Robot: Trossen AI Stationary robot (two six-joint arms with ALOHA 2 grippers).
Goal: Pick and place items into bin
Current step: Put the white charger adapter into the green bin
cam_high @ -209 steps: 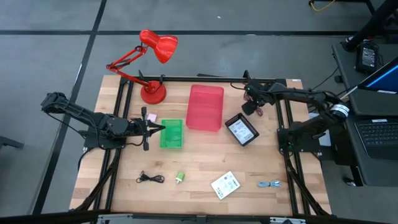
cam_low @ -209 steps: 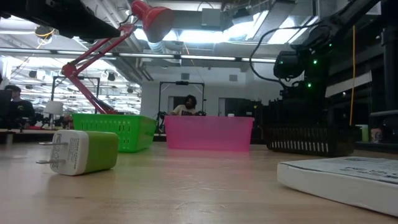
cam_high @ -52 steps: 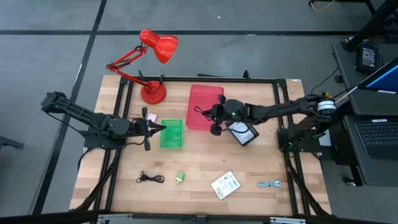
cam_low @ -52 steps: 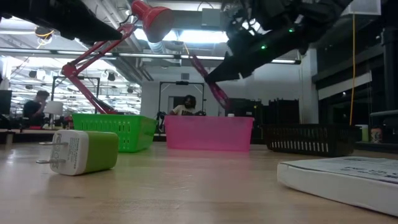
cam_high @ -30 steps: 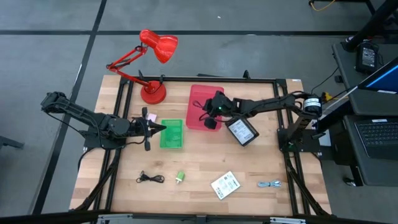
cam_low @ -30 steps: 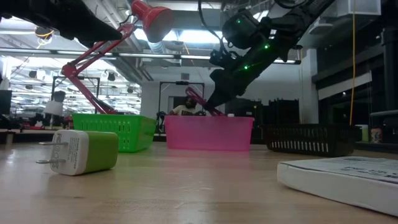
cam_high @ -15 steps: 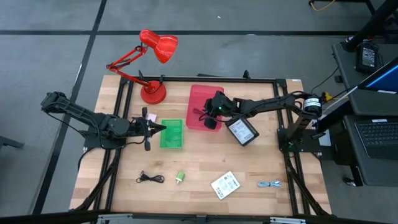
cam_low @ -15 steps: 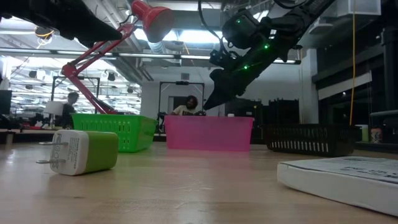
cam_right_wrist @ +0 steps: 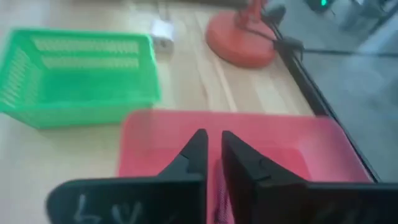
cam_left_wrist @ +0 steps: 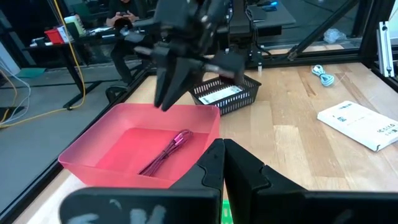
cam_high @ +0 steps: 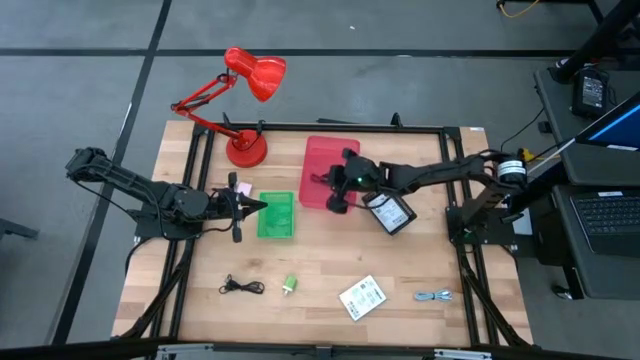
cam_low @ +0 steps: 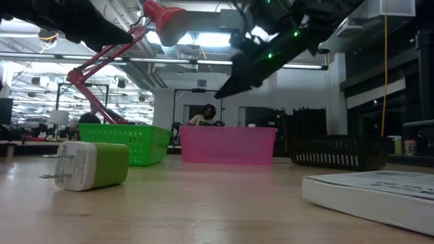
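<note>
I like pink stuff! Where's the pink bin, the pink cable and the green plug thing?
pink bin (cam_left_wrist: 127, 140), left wrist view, bare floor.
pink cable (cam_left_wrist: 166, 152), left wrist view, mid-length.
green plug (cam_low: 102, 165), low view, green body.

1. The bench (cam_high: 400, 270) is showing pale planked wood with a smooth, matt surface and visible grain, framed by black metal rails.
2. The pink bin (cam_left_wrist: 134, 146) is looking like smooth, slightly translucent plastic with a soft sheen.
3. The pink cable (cam_left_wrist: 168, 151) lying in it is appearing as thin, glossy sheathed cord.
4. The green basket (cam_right_wrist: 74, 74) is reading as bright moulded plastic with slatted, ribbed walls.
5. The black basket (cam_left_wrist: 225, 96) is looking like dark mesh, matt.
6. The white packet (cam_left_wrist: 360, 124) is appearing as printed card or paper, flat and matt.
7. The red lamp (cam_high: 245, 100) is showing glossy painted metal.
8. The left hand (cam_left_wrist: 222, 171) is looking like matt black plastic.
</note>
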